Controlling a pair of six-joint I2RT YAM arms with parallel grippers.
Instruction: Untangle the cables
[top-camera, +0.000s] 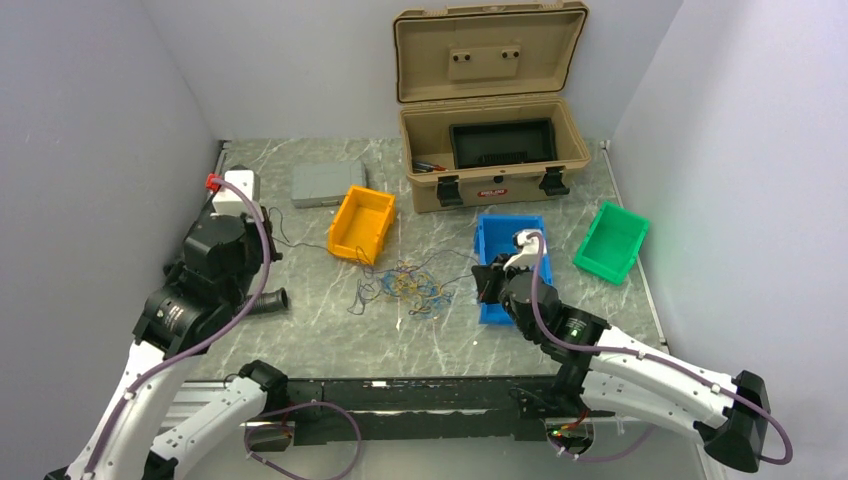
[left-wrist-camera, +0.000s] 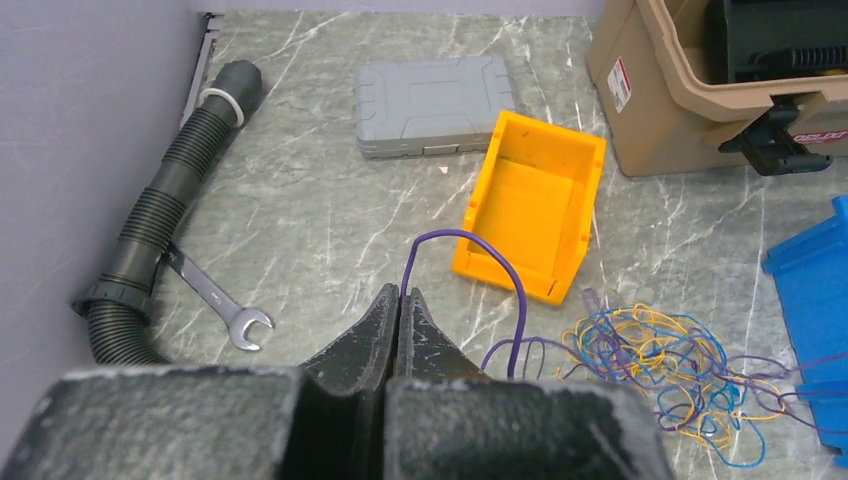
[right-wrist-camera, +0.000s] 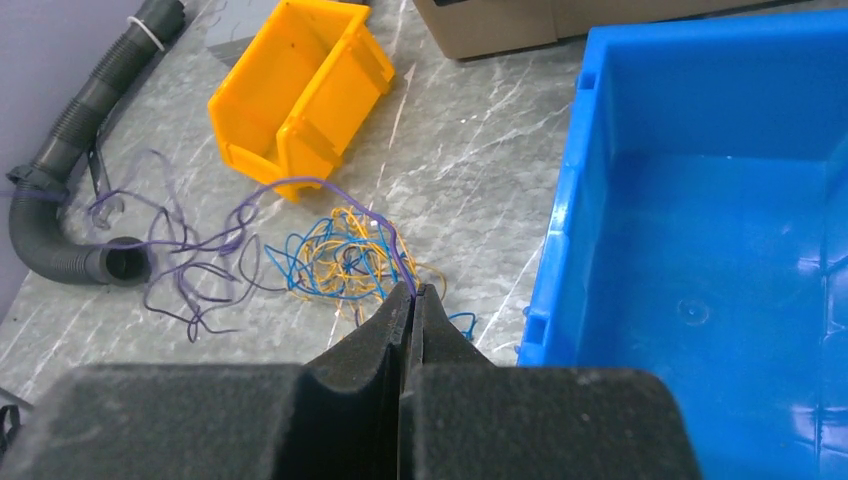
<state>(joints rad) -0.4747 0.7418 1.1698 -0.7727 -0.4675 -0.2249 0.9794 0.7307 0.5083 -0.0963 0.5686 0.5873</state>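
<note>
1. At the left gripper (left-wrist-camera: 402, 298), the jaws were pressed together on a purple strand (left-wrist-camera: 519, 300); the right gripper (right-wrist-camera: 414, 296) pinched one likewise.
2. Both strands ran into the cables (top-camera: 410, 283), heaped on the table (top-camera: 320, 340) between the orange bin (top-camera: 362, 222) and the blue bin (top-camera: 510, 262).
3. Likely step: drawing purple wire free. The next move called for slowly parting the arms.

Top view: fixed high behind the arm bases, tilted down and forward, far enough to take in the whole surface (top-camera: 320, 335) up to the back wall. Left wrist view: low and close, looking out over the left pincer (left-wrist-camera: 400, 296) toward the back. Right wrist view: low and close, over the right pincer (right-wrist-camera: 415, 292), facing back left. All three share the yellow bin (top-camera: 362, 222) and the cable tangle (top-camera: 410, 282); both wrist views catch the hose (left-wrist-camera: 165, 190)
</note>
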